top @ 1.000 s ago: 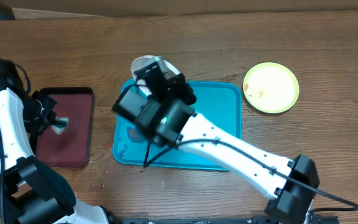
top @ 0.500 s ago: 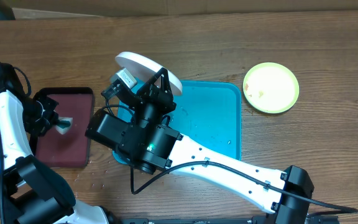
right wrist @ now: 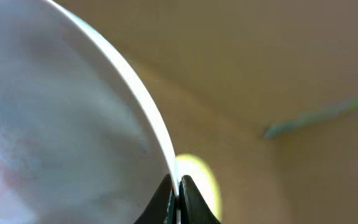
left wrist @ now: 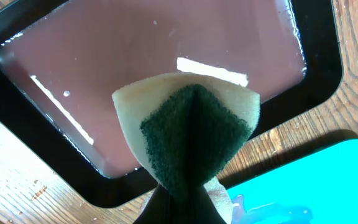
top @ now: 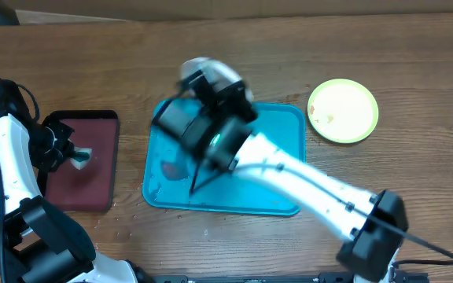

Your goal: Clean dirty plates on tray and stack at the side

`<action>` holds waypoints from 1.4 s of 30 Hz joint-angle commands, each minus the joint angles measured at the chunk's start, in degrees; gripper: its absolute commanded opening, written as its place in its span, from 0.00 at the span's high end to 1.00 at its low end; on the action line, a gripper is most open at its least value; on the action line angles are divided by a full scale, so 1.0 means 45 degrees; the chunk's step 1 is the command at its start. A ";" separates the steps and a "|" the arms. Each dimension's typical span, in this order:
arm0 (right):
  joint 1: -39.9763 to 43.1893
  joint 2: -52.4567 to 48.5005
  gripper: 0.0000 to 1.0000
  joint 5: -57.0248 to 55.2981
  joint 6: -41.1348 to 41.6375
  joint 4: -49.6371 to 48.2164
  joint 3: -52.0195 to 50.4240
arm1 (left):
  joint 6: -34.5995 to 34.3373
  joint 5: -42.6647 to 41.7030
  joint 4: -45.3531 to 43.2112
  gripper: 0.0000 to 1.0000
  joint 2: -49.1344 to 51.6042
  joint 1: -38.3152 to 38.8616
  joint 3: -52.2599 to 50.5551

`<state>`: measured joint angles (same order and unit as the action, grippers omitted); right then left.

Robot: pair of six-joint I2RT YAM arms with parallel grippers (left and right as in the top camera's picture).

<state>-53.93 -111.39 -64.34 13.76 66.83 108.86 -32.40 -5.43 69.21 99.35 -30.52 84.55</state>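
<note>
A white plate (top: 203, 71) hangs tilted and blurred over the far left corner of the turquoise tray (top: 281, 157). My right gripper (top: 213, 93) is shut on it. In the right wrist view the gripper (right wrist: 179, 186) pinches the rim of the plate (right wrist: 61, 124). The lime-green plate (top: 343, 110) lies on the table right of the tray, with brown smears near its left edge. My left gripper (top: 71, 156) is shut on a yellow and green sponge (left wrist: 191, 130) above the maroon tray (left wrist: 135, 74). The pale blue plate cannot be made out.
The black-rimmed maroon tray (top: 85, 177) lies left of the turquoise tray, with a glossy wet surface. A reddish smear (top: 171, 167) shows on the turquoise tray's left part. My right arm (top: 305, 185) crosses the tray diagonally. Cardboard lines the table's far edge.
My right arm has swung the white plate left and then back right over the tray's far left corner, still moving. The left arm and sponge have stayed put.
</note>
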 commanded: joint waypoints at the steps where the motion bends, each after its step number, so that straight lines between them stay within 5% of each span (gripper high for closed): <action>1: 0.3099 0.0185 0.96 0.5697 0.3293 0.0359 0.0325 | 0.0257 -0.0146 -0.0005 0.96 -0.0005 -0.0049 -0.0029; 6: 0.7694 0.0180 0.96 1.3231 0.3274 0.0466 0.0316 | 0.0291 -0.0374 -0.0010 0.96 -0.0005 -0.0049 -0.0029; 10: 1.0928 0.0180 0.96 1.6310 0.2356 0.0811 -0.0053 | 0.0355 -0.0374 -0.0019 0.96 -0.0005 -0.0049 -0.0029; 19: 1.4785 0.0180 0.96 1.6325 0.1171 0.0219 -0.3424 | 0.0350 -0.0374 -0.0160 0.96 -0.0005 -0.0044 -0.0029; 26: 1.4892 0.0180 0.95 1.6320 0.1336 -0.1467 -0.5314 | 0.0359 -0.0374 -0.0151 0.96 -0.0005 -0.0044 -0.0029; 29: 1.4877 0.0180 0.45 1.6441 0.1710 -0.1486 -0.5382 | 0.0359 -0.0374 -0.0151 0.96 -0.0005 -0.0044 -0.0029; 32: 1.4819 0.0180 0.22 1.7461 0.1700 -0.1462 -0.5382 | 0.0359 -0.0374 -0.0160 0.96 -0.0005 -0.0044 -0.0029; 36: 1.4450 0.0180 0.08 1.9725 0.1137 -0.1350 -0.5387 | 0.0393 -0.0369 -0.0481 0.96 -0.0005 -0.0044 -0.0078; 42: 1.2551 0.0180 0.01 2.0798 0.0831 -0.1389 -0.5391 | 0.0636 -0.0355 -0.1909 0.96 0.0000 -0.0044 -0.0933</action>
<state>7.53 -111.53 24.40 18.72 60.99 84.73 -31.20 -6.70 62.54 99.35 -30.52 82.96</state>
